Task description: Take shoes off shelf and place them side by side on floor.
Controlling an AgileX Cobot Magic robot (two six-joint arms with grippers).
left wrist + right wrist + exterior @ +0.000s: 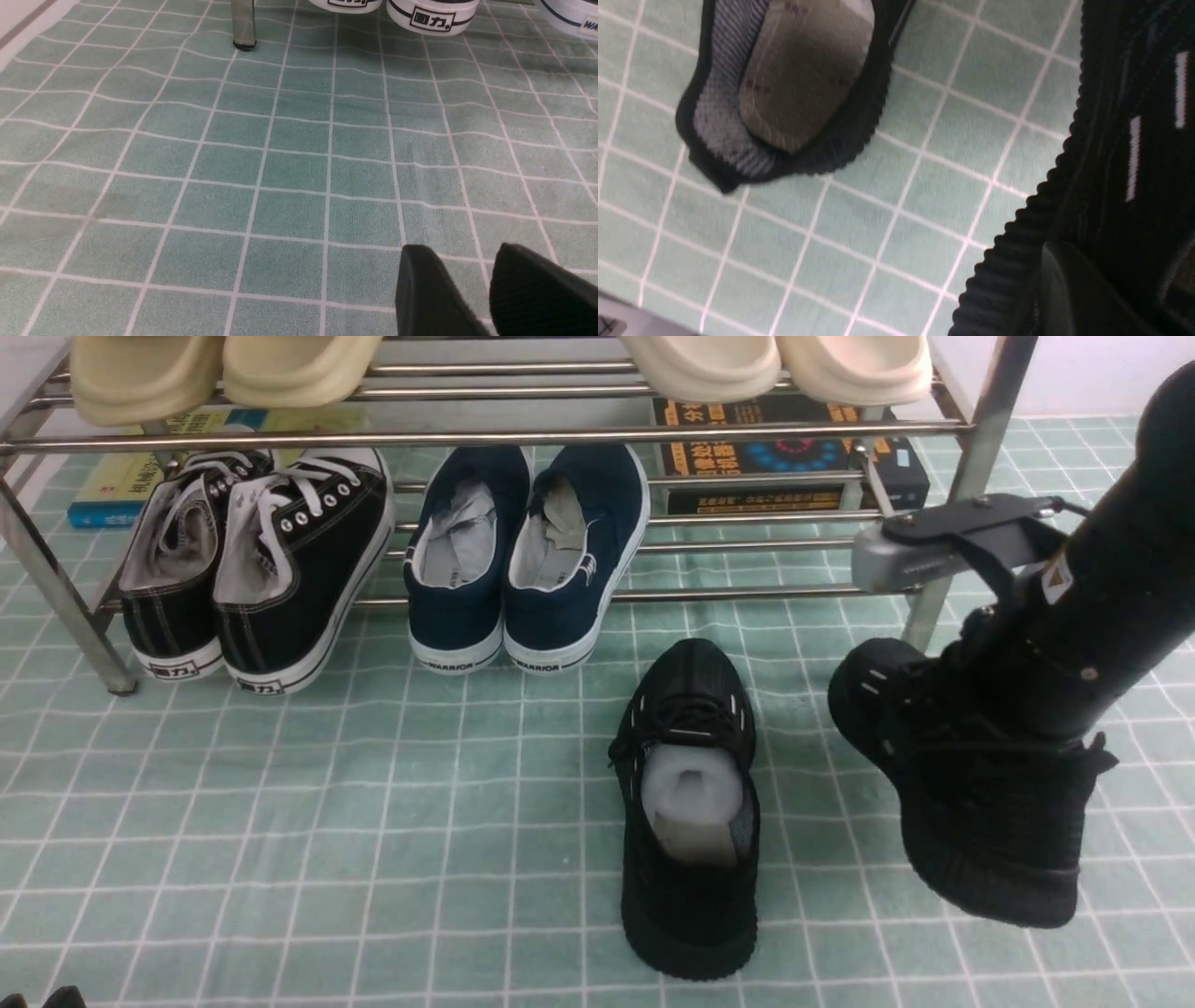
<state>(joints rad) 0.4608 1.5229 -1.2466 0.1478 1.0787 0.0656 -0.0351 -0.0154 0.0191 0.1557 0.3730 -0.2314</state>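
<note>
The second black shoe (980, 821) hangs tilted, right pincer (1004, 728) clenched on it, beside its mate (691, 821), which lies on the floor (373, 821), off the shelf (467, 434). Only setting it alongside remains.

shoes (686, 896): matt black knit (paper-stuffed) | shelf (485, 436): shiny metal tubes | floor (373, 821): matt green

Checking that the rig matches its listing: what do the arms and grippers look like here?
The right arm is a thick matte black tube with small screws and a white label bearing an orange triangle. A grey camera sits on a black bracket at its wrist. The left gripper has two black fingers with finely textured pads.
</note>
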